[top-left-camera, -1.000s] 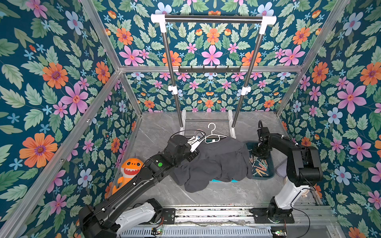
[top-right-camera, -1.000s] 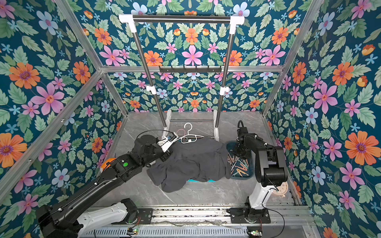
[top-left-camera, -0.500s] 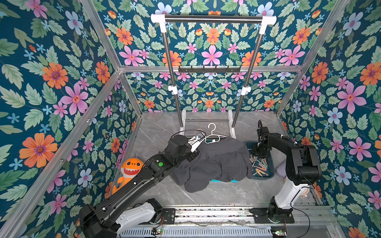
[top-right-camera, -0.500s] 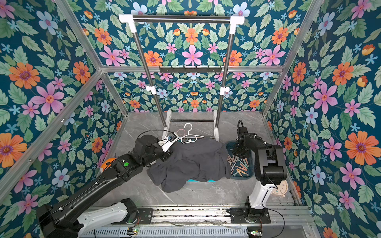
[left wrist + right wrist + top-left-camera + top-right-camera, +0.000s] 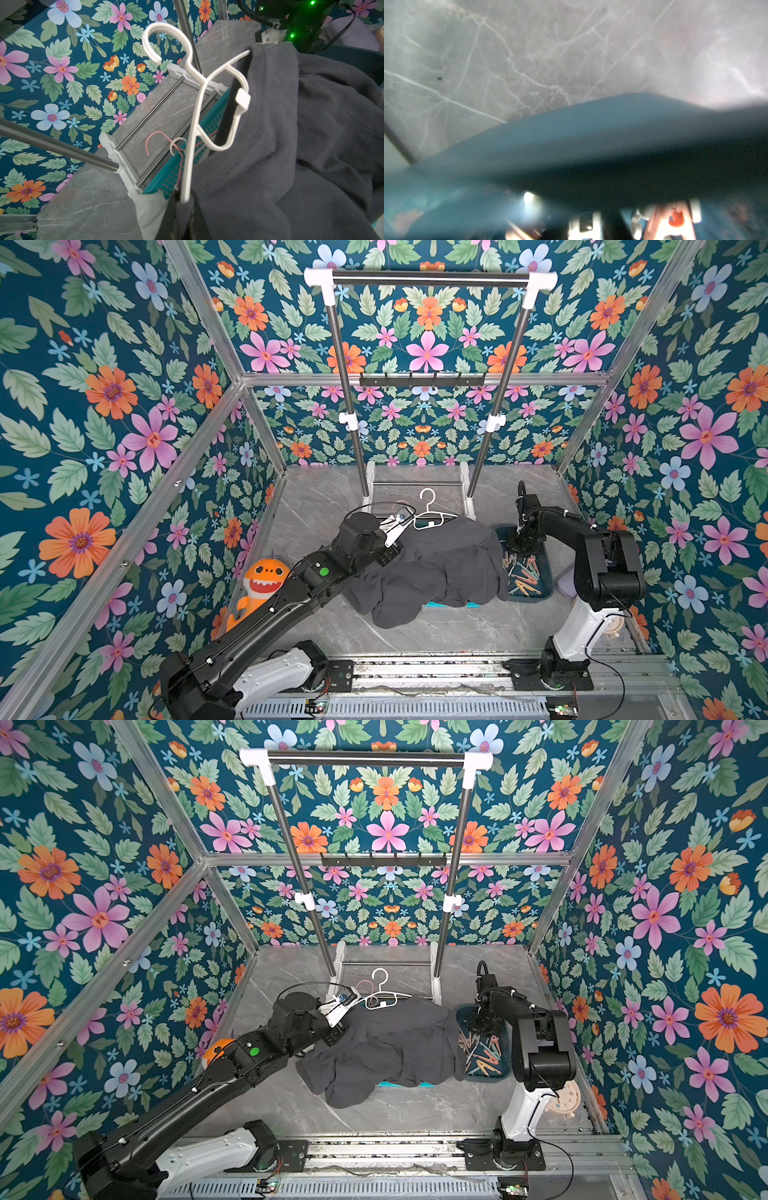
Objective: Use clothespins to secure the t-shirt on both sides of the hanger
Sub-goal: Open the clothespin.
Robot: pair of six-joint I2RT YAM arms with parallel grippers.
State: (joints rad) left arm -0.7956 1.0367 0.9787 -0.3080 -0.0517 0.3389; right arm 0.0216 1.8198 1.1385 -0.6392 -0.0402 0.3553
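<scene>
The dark grey t-shirt lies bunched on the floor over a teal basket. The white hanger sits in its collar, hook towards the rack. My left gripper is shut on one hanger arm at the collar's edge. The clothespins lie heaped in a teal tray to the right of the shirt. My right gripper points down into the tray's far end. The right wrist view is blurred, with a white clothespin and a pink one close by. Its jaws are hidden.
A clothes rack stands at the back, its base just beyond the hanger. A pink hanger lies by that base. The teal basket is under the shirt. An orange plush toy rests against the left wall.
</scene>
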